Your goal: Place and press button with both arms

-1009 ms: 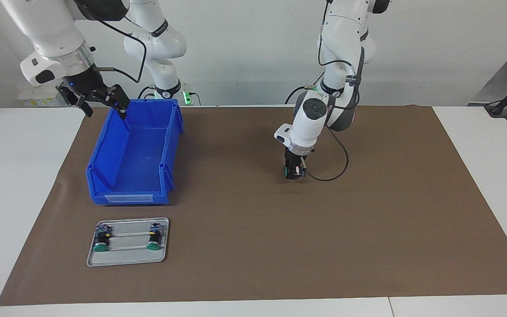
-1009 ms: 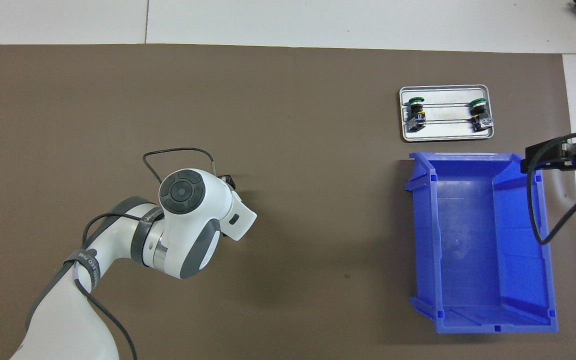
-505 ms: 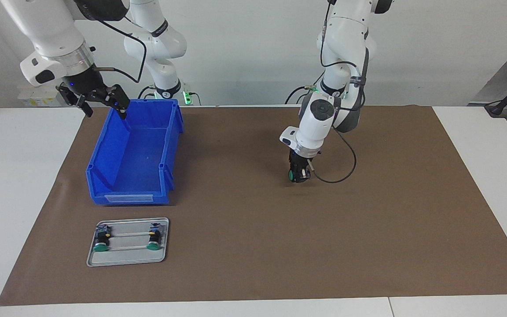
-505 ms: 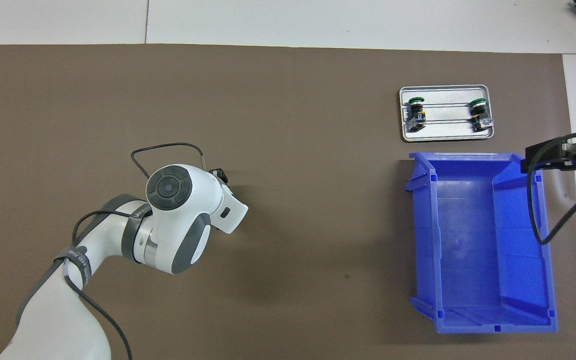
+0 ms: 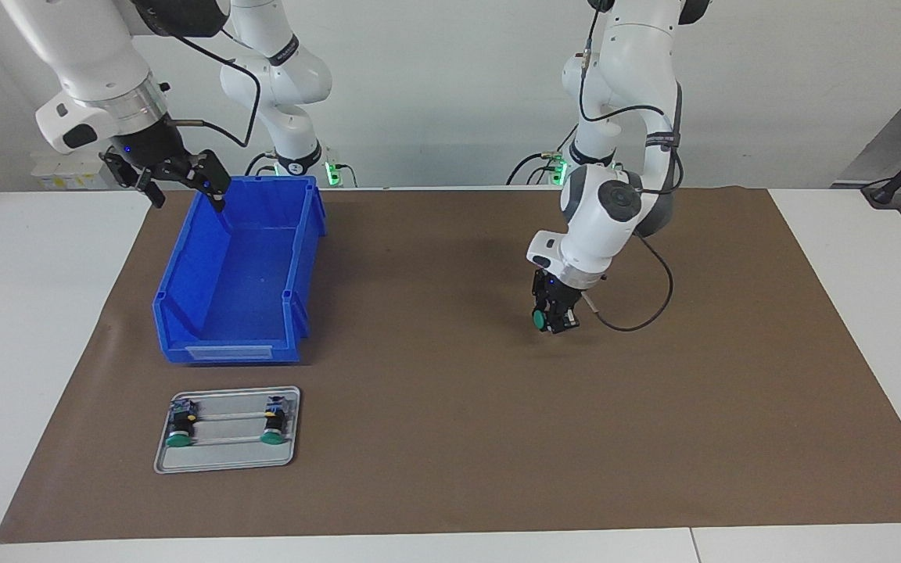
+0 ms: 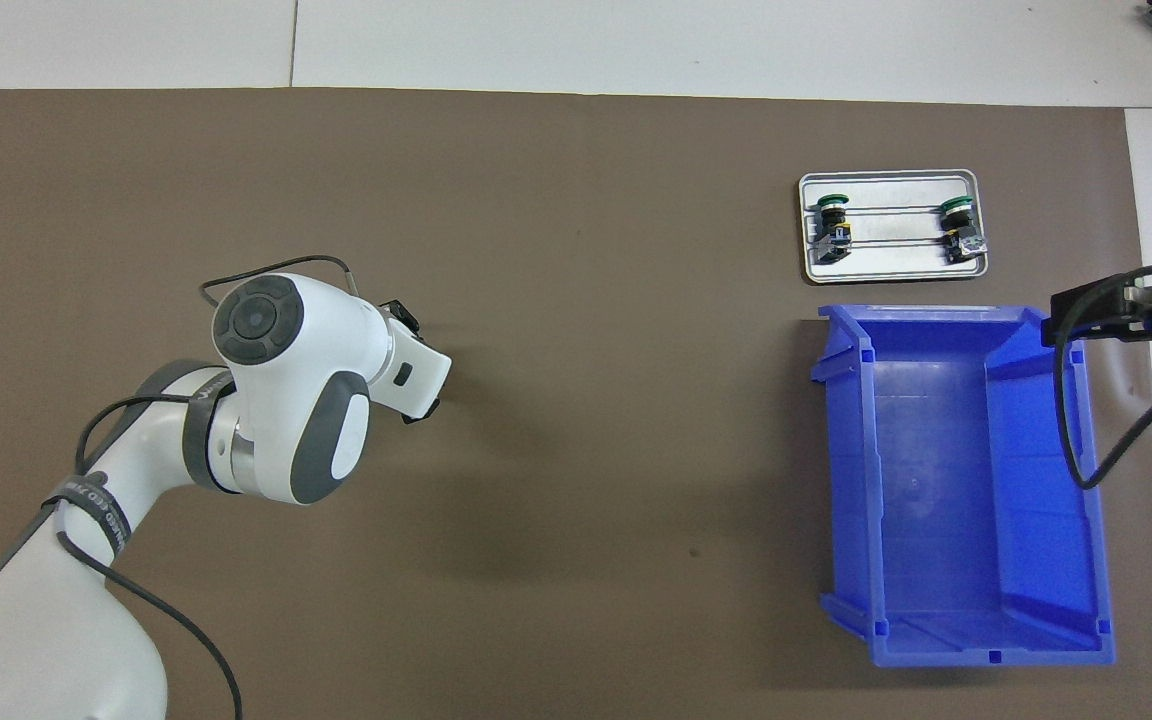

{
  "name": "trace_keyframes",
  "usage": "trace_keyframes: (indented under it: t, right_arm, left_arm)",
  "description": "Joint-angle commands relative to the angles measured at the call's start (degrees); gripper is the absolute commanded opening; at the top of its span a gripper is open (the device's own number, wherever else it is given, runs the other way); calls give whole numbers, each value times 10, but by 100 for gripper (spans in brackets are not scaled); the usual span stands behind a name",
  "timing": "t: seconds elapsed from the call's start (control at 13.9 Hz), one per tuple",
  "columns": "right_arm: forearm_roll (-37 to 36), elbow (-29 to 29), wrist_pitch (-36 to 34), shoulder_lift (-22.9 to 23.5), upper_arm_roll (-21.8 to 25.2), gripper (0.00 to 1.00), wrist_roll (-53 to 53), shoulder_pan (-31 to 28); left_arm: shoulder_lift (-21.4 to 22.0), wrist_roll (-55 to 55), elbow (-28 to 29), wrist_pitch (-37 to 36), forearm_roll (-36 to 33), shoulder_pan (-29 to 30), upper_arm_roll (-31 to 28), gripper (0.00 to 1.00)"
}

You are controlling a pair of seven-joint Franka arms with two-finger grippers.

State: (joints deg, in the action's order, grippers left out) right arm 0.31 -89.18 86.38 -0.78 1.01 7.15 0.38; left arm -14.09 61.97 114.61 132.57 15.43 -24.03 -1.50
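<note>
The left arm's black gripper [image 5: 554,319] hangs above the brown mat [image 5: 450,438], clamped on a green-capped push-button [image 5: 538,319]; the right gripper [image 5: 177,176], fingers apart, waits at the blue bin's [image 5: 216,344] eleven o'clock corner.

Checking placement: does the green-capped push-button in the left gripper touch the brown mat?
Apart. The facing view shows the green-capped push-button in the left gripper above the brown mat.
</note>
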Motion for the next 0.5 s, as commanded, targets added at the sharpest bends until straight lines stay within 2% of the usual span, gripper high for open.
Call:
trace_keyframes:
  t: [0.0,0.22,0.43]
  right_arm:
    - [8,-14,-1,-13,-7,100,-14,-8]
    - [8,-14,-1,-13,-7,100,-14,-8]
    - [8,-14,-1,-13,-7,100,-14,-8]
  left_arm:
    - [2,31,-47,-62,56,38,6,21]
    - [6,102,-59,-116,149,94,7,22]
    - [17,196,-45,-144,237,142,6,23]
